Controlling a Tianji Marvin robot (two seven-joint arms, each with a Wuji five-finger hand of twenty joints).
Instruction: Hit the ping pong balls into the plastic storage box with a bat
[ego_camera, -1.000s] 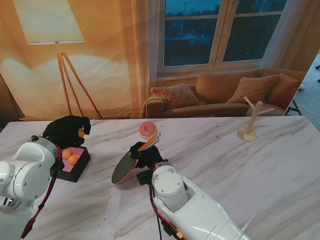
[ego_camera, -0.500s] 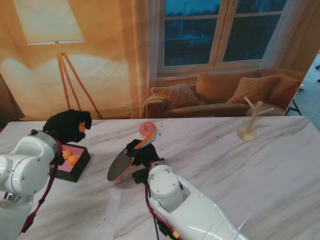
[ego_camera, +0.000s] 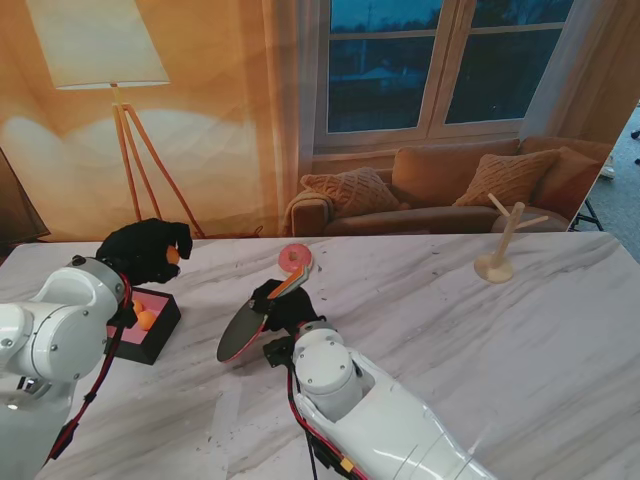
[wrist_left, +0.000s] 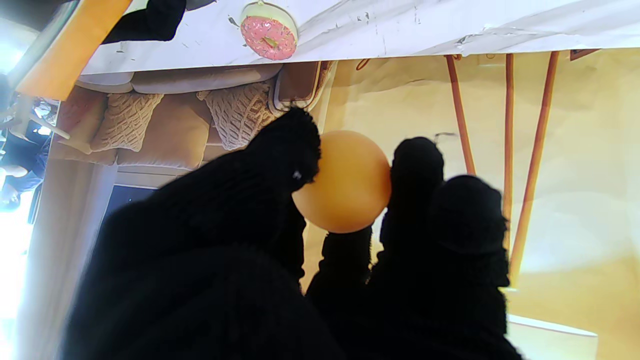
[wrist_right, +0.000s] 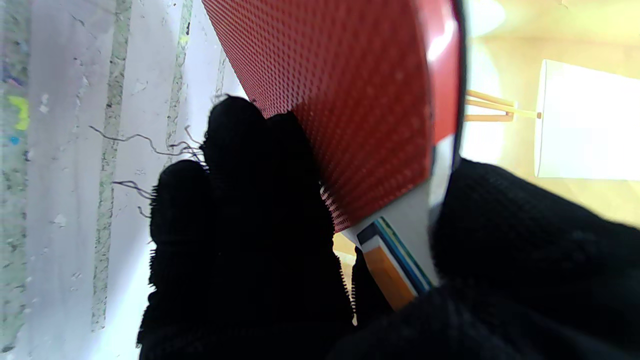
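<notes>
My left hand (ego_camera: 147, 250) pinches one orange ping pong ball (wrist_left: 342, 181) between black-gloved fingertips (wrist_left: 295, 145), raised above the table. My forearm hides part of the plastic storage box (ego_camera: 150, 332) just nearer to me; two balls show inside. My right hand (ego_camera: 285, 305) is clenched on the bat (ego_camera: 243, 330), handle mostly buried in the glove, black face tilted toward the box. One pink donut (ego_camera: 294, 259) lies just beyond that hand.
</notes>
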